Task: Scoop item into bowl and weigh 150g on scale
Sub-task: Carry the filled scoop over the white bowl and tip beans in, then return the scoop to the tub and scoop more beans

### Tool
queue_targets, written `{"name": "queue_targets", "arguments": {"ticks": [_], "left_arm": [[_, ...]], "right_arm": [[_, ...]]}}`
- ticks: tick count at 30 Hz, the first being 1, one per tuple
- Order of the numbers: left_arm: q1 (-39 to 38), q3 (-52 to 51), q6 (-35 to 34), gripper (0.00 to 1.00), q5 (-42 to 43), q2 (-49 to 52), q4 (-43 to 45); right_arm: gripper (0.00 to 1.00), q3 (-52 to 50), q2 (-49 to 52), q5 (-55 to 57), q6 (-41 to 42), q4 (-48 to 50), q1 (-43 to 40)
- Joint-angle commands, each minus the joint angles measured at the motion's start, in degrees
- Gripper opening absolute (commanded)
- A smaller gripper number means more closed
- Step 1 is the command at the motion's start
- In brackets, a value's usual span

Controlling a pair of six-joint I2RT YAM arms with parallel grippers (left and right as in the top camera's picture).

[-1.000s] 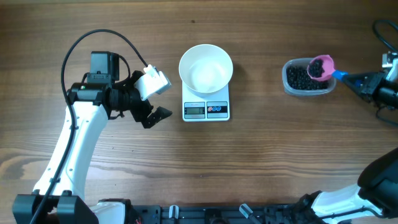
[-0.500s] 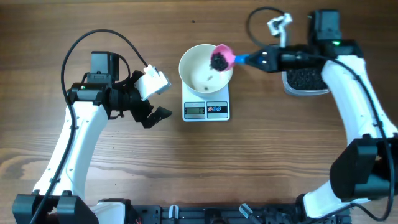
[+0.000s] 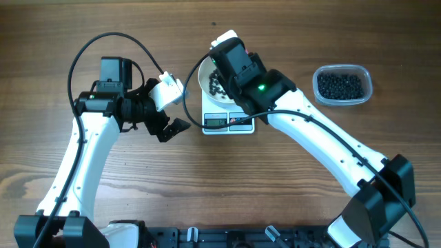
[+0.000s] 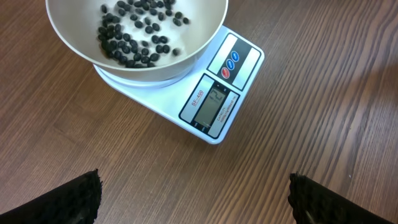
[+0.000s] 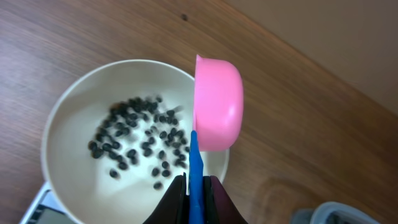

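Progress: first scoopful was in; a thin scatter of black beans (image 4: 134, 34) covered only part of the bowl (image 4: 71, 28) floor, probably well short of the target weight.
Bowl place: sat on the scale (image 4: 214, 102), mid bench.
Scale reading: display too small to read, weight unknown.
Left to do: likely more trips to the tub (image 3: 316, 86), then trimming to the target.
Supply: the tub, off to the right and apart from the scale, held plenty of beans.
Right gripper (image 5: 196, 186): jaws clamped on the blue handle of the pink scoop (image 5: 217, 102).
Scoop: turned on its side over the bowl's far rim, mouth facing the bowl; inside not visible.
Left gripper (image 3: 173, 109): jaws spread wide, holding nothing, beside the scale on its left.
Change vs a second earlier: bowl had been empty, with the loaded scoop over the tub.
Change vs half a second earlier: loaded scoop had been at the rim; now tipped, beans in the bowl.
Left arm: same pose throughout.
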Motion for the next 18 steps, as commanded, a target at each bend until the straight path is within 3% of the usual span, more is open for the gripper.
{"name": "queue_targets", "arguments": {"ticks": [1, 6, 10, 14, 18], "left_arm": [[0.28, -0.24, 0.94, 1.00, 1.29, -0.90, 0.00], [0.28, -0.24, 0.94, 1.00, 1.29, -0.90, 0.00], [0.28, -0.24, 0.94, 1.00, 1.29, -0.90, 0.00], [0.28, -0.24, 0.94, 1.00, 1.29, -0.90, 0.00], [0.26, -0.24, 0.94, 1.00, 1.29, -0.90, 0.00]], "right_arm": [[0.04, 1.46, -0.61, -4.70, -0.46, 0.07, -2.34], [0.04, 1.46, -9.49, -22.43, 0.59, -5.49, -14.45], [0.04, 1.44, -16.68, -24.37, -0.57, -15.78, -32.00], [0.04, -0.50, -14.36, -23.93, -5.64, -22.32, -47.69], [0.04, -2.84, -7.58, -23.96, -7.21, -22.03, -51.52]]}}
